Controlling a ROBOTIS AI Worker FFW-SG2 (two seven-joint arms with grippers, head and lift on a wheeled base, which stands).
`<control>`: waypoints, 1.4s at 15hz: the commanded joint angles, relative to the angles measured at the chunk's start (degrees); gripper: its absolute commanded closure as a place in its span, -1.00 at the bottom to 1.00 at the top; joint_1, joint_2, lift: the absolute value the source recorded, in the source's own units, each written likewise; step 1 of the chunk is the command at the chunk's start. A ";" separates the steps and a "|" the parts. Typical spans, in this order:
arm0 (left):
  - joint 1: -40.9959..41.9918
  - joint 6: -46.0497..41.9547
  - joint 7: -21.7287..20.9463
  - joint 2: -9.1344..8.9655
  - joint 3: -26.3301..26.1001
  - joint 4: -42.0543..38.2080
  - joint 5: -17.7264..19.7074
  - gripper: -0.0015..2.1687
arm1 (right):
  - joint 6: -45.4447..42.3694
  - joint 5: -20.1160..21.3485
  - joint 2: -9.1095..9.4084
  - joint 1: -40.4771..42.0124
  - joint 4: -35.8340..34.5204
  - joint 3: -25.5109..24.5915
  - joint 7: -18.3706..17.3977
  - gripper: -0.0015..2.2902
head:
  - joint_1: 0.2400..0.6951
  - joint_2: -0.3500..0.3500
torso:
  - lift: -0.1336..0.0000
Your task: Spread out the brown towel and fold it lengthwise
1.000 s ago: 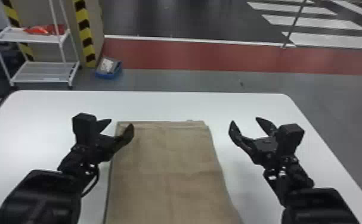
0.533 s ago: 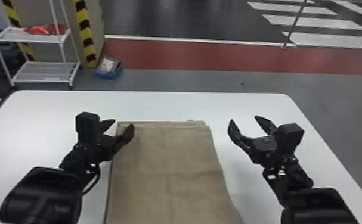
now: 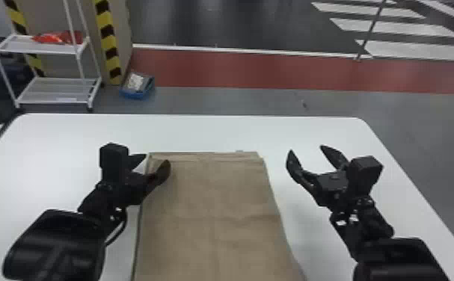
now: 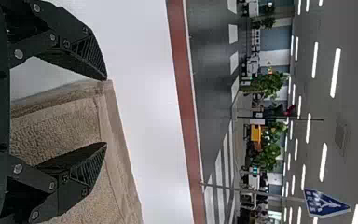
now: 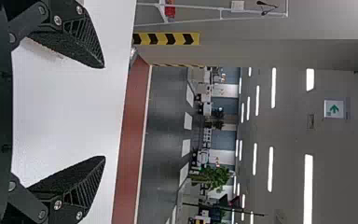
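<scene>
The brown towel (image 3: pixel 214 209) lies flat on the white table as a long strip, running from mid-table to the bottom edge in the head view. Over its far left corner is my left gripper (image 3: pixel 153 162), open, one finger above the cloth and the other by its left edge. In the left wrist view, the towel (image 4: pixel 60 126) shows between and beyond the spread fingers of the left gripper (image 4: pixel 106 111). Right of the towel, apart from it, my right gripper (image 3: pixel 309 153) stands open over bare table. The right gripper (image 5: pixel 104 112) has nothing between its fingers in the right wrist view.
The white table (image 3: pixel 237 130) extends around the towel on its left, right and far sides. Beyond it on the floor stand a white shelf rack (image 3: pixel 54 91) and a blue bin (image 3: pixel 138 91), both at the back left.
Early on, my left arm shifted very slightly to the right. The right arm and the towel look the same as before.
</scene>
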 commanded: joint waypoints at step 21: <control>-0.76 2.99 -0.86 0.00 0.09 0.67 -1.60 -0.13 | -0.83 -0.30 0.00 0.24 -0.29 -0.53 -0.07 -0.82 | 1.00 -0.37 | -0.87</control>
